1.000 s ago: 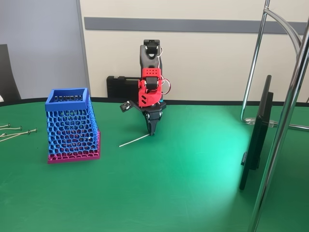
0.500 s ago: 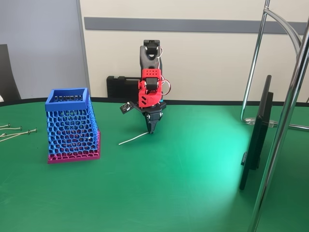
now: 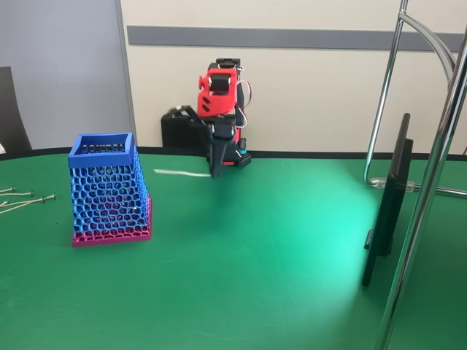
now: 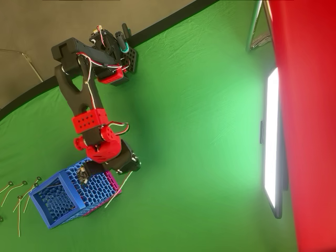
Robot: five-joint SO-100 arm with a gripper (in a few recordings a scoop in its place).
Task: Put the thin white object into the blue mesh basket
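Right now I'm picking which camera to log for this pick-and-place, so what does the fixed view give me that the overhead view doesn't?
The fixed view alone shows height: the thin white object hangs clear of the green table, roughly level, pinched at one end by the gripper, slightly below the blue mesh basket rim.

The overhead view alone looks into the basket's open mouth and shows the rod beside the basket's pink base, not above the opening.

Both show the thin pale stems with small dark ends lying on the table beyond the basket.
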